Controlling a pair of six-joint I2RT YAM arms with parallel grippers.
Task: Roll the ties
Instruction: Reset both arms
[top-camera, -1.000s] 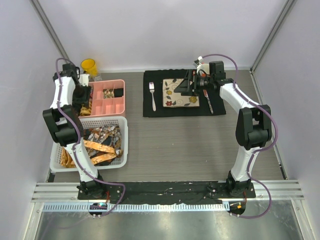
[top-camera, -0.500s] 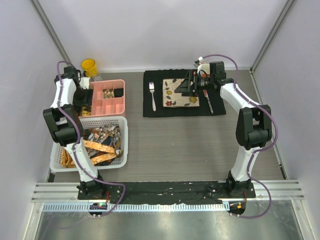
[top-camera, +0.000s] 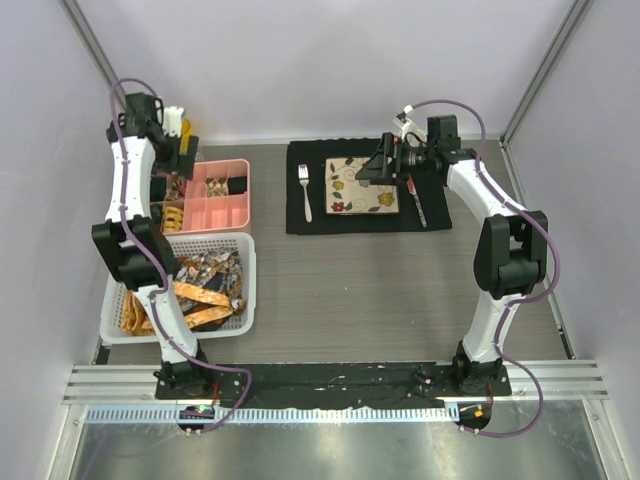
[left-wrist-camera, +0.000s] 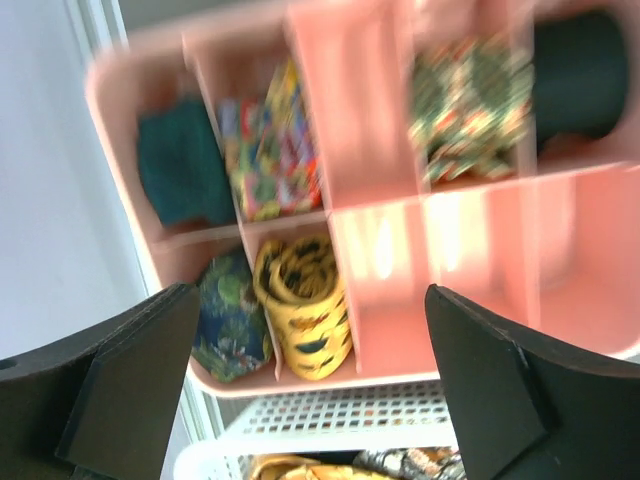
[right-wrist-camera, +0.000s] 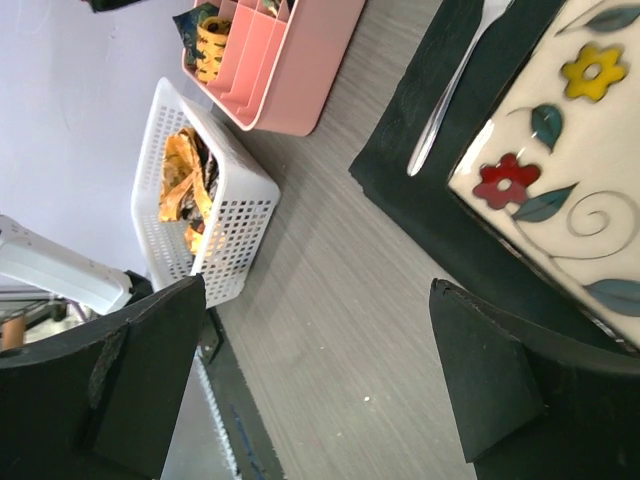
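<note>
My left gripper (top-camera: 183, 150) (left-wrist-camera: 315, 400) hangs open above the left end of the pink compartment tray (top-camera: 247, 195) (left-wrist-camera: 470, 270), with nothing between its fingers. Below it a rolled yellow tie with dark marks (left-wrist-camera: 305, 305) stands in a front compartment, next to a rolled blue-green tie (left-wrist-camera: 230, 315). Other compartments hold more rolled ties (left-wrist-camera: 265, 145). Several loose orange and patterned ties (top-camera: 200, 290) (right-wrist-camera: 180, 185) lie piled in the white basket (top-camera: 250, 280) (right-wrist-camera: 240, 215). My right gripper (top-camera: 372, 170) (right-wrist-camera: 315, 390) is open and empty, above the plate.
A black placemat (top-camera: 300, 215) at the back centre carries a floral square plate (top-camera: 362, 186) (right-wrist-camera: 560, 150), a fork (top-camera: 305, 190) (right-wrist-camera: 450, 100) to its left and a utensil (top-camera: 415, 200) to its right. Walls close in on the left, back and right.
My left gripper has opened and risen from the pink tray's left end towards the back corner. The right arm shifted slightly and stays open.
</note>
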